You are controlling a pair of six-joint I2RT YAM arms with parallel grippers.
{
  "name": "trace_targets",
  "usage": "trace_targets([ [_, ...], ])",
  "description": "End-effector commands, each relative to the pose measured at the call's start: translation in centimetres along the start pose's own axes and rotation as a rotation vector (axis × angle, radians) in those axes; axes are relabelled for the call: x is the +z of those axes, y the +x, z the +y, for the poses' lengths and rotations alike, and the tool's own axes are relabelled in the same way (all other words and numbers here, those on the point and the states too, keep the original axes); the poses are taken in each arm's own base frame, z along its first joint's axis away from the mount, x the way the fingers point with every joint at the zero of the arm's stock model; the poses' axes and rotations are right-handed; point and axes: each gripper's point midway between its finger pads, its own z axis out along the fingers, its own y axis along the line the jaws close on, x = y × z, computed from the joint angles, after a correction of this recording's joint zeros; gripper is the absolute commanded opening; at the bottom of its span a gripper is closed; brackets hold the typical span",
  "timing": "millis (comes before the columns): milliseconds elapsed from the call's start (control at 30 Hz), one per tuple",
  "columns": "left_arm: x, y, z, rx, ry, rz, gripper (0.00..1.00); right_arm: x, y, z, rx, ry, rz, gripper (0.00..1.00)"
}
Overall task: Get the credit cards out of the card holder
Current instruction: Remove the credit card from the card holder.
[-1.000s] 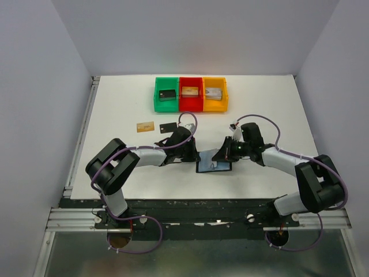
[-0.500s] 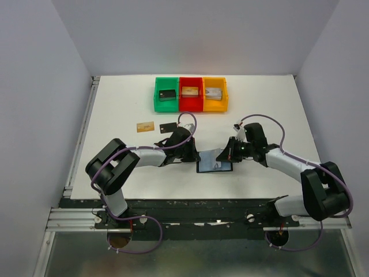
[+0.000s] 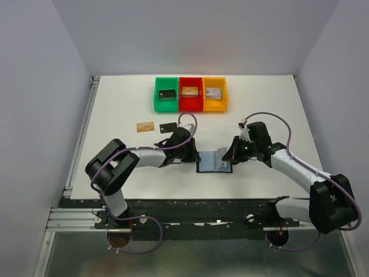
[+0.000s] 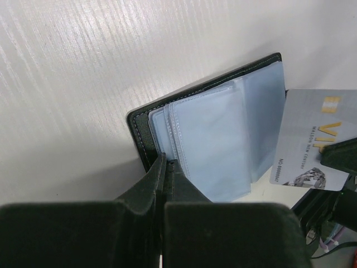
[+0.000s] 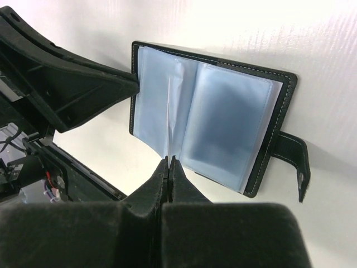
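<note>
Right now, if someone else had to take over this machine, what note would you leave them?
Left gripper: shut, tips at the card holder edge, apparently steadying it.
Right gripper: shut on a silver card at the open holder; whether it is clear of its pocket, unclear.
Done: tan-gold card and black card lie on the table.
Left: set the silver card down, check the holder for more.

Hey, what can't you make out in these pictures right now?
- Far end of the card: left wrist view, cut off by the right edge.
- Pockets of the holder, both wrist views: cloudy plastic hides any cards left inside.
- Contents of the bins, top view: too small.
</note>
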Motion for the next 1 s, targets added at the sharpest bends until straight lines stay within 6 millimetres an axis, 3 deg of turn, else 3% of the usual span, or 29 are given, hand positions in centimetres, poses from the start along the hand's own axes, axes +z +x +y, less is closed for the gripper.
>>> trace_targets([
  [0,-0.8,1.5,1.6,0.035,-0.081,0.038,0.0,-2.0,-1.4,0.4,-0.054,0.038,-0.065,0.0],
  [67,-1.5,0.5,0.7,0.05,-0.074,0.02,0.06,-3.1,-2.1,1.4,-0.09,0.011,-0.112,0.0],
  [200,-3.8,-2.5,-2.6,0.089,-0.004,-0.068,0.45,-5.7,-3.4,3.6,-0.172,-0.044,-0.206,0.0],
  [267,-5.4,-4.0,-4.4,0.097,0.037,-0.117,0.56,-6.7,-3.7,4.6,-0.215,-0.071,-0.215,0.0],
  [400,-9.3,-6.6,-7.3,0.134,0.083,-0.203,0.66,-8.1,-3.8,7.0,-0.312,-0.141,-0.19,0.01],
  [533,-13.6,-8.6,-6.8,0.15,0.043,-0.33,0.79,-8.3,-3.1,9.2,-0.454,-0.159,-0.177,0.0],
  [667,-17.6,-10.1,-9.0,0.207,0.306,-0.458,0.77,-9.1,-2.1,11.9,-0.608,-0.274,-0.246,0.0],
  [733,-19.8,-10.3,-9.7,0.248,0.416,-0.498,0.75,-10.3,-0.9,13.0,-0.669,-0.338,-0.18,0.0],
  [800,-21.4,-10.0,-10.4,0.31,0.523,-0.481,0.75,-11.2,0.9,14.4,-0.702,-0.436,-0.059,0.0],
  [967,-25.2,-6.6,-14.0,0.518,0.869,-0.306,0.75,-12.8,3.8,16.4,-0.739,-0.561,0.158,0.0],
])
